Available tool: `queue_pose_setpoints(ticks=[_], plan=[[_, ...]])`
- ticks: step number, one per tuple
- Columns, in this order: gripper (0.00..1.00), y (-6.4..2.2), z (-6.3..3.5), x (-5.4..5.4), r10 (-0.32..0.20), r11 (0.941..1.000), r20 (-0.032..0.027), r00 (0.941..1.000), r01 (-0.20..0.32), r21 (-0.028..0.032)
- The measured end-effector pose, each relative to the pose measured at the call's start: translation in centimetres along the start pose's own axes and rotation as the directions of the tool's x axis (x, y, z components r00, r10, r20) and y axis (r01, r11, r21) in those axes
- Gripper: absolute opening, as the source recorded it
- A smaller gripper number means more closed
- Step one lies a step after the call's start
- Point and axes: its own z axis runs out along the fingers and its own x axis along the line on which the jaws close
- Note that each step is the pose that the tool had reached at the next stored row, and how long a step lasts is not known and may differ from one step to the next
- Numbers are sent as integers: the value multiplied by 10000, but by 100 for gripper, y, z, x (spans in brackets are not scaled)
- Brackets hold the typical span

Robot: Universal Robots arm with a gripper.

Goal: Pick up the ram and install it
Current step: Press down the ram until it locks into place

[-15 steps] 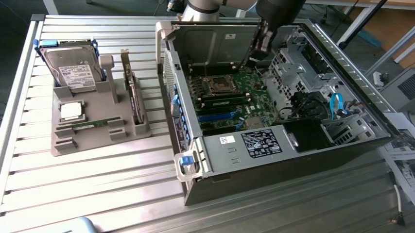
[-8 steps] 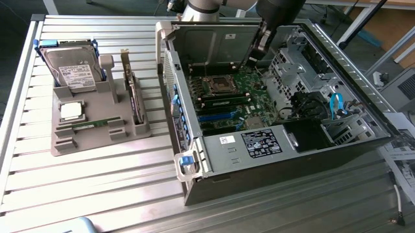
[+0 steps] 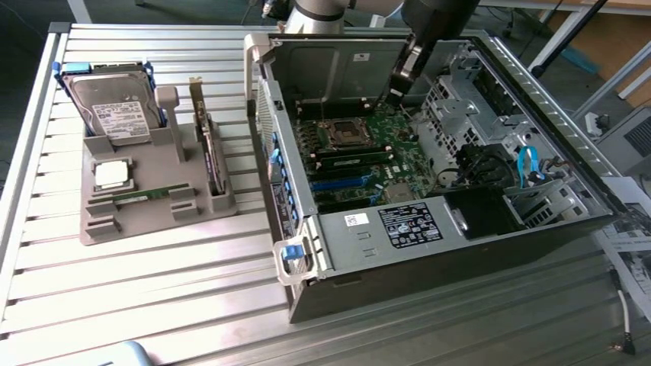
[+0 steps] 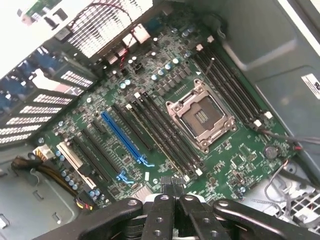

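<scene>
Ok, 1 open PC case (image 3: 428, 252) lies on its side on the slatted table (image 3: 152, 305), motherboard (image 4: 165, 90) facing up. 1 arm (image 3: 437, 23) reaches down into the case at its far end.

Gripper (image 4: 172, 189): 2 fingers pressed together, no gap, nothing between them. It hangs above the motherboard inside the case, near 1 empty CPU socket (image 4: 200, 115). Black memory slots (image 4: 165, 135) run along both sides of the socket; exact count can't be told. 1 long blue slot (image 4: 122, 135) sits further from the socket, on the side twd the vented case wall.

Ram (image 3: 142, 197): 1 thin green stick, lying flat in the grey holder tray (image 3: 152, 229), which sits outside the case on the exterior view's left, just beside it. The ram is well apart from the gripper, not touched.

Other items in the same tray, all outside the case:
- 1 hard drive (image 3: 117, 114) in a blue-edged bracket, at the tray's far end.
- 1 square silver processor chip (image 3: 112, 174), between the drive and the ram.
- 1 expansion card (image 3: 209, 145) standing on edge, on the tray side nearest the case.

Inside the case, 1 blue cable (image 3: 527, 164) sits by the drive bays, away from the tray.
</scene>
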Motion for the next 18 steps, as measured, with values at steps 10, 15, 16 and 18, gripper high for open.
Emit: queue_pose_setpoints(ticks=[10,15,16,18], plan=[[11,0,0,0,1227,9924,21,9924,-1227,34],[11,0,0,0,1835,9830,31,9830,-1835,48],[11,0,0,0,1957,9806,32,9807,-1957,51],[11,0,0,0,2198,9755,35,9755,-2199,54]])
